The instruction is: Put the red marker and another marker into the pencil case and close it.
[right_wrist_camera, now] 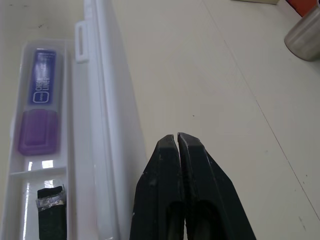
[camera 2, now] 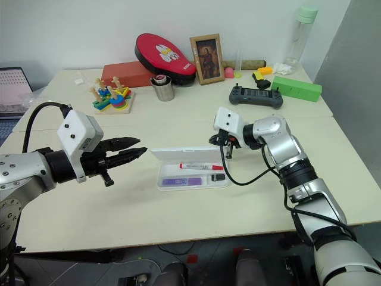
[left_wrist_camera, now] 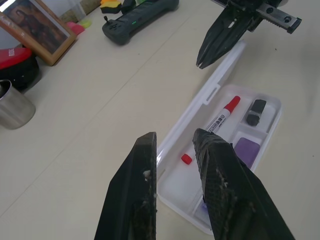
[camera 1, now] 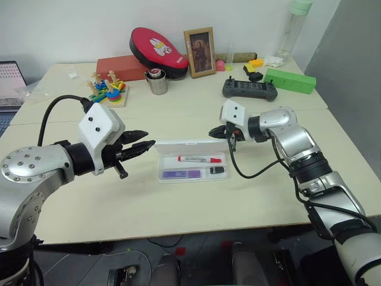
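on the table (camera 1: 196, 208) the pencil case (camera 1: 191, 165) lies open, lid raised along its far side. inside, the red marker (camera 1: 199, 159) rests farther back and the purple marker (camera 1: 181, 174) nearer. left claw (camera 1: 144, 146), partly open and empty, hovers left of the case; right claw (camera 1: 215, 131), closed and empty, sits just beside the lid's far right corner.

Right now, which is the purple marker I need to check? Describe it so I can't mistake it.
Find the flat white plastic pencil case lying open in the middle of the beige table, between the two grippers. In its tray's near compartment lies the short, chunky lilac marker with a darker purple cap. The slim white marker with a red cap lies behind it, a small black item beside it.
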You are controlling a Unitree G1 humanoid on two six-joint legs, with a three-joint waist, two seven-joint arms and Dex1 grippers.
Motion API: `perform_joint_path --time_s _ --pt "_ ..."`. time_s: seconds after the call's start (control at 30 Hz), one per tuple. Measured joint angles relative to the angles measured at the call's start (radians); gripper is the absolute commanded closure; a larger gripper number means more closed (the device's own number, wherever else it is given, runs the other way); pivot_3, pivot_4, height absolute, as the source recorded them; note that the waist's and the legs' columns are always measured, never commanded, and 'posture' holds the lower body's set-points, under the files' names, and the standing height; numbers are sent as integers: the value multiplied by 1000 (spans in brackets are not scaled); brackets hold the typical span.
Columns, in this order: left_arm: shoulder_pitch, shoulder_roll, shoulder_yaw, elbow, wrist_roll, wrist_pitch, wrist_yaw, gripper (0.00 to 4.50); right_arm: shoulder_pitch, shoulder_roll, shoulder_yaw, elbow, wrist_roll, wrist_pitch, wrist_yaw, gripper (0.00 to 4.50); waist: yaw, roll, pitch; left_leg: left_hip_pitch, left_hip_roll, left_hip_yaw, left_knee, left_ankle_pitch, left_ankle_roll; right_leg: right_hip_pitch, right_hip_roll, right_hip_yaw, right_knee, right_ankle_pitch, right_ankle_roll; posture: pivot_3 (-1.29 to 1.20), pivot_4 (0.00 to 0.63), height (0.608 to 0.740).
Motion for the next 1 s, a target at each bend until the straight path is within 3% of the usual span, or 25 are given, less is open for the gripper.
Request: perform_joint_path --time_s 0.43,1.0 --pt "24 0 -1 0 4 -7 1 3267 178 15 82 -191 -2 123 10 4442 1 0 0 0 0 0 0 0 0 0 0 0 1 0 0 0 150 740" --pt "44 0 -1 7 13 -10 1 3267 203 84 88 -134 -20 108 -97 4442 -4 -2 -1 11 11 0 1 1 0 7 13 3 3 0 -9 0 150 740"
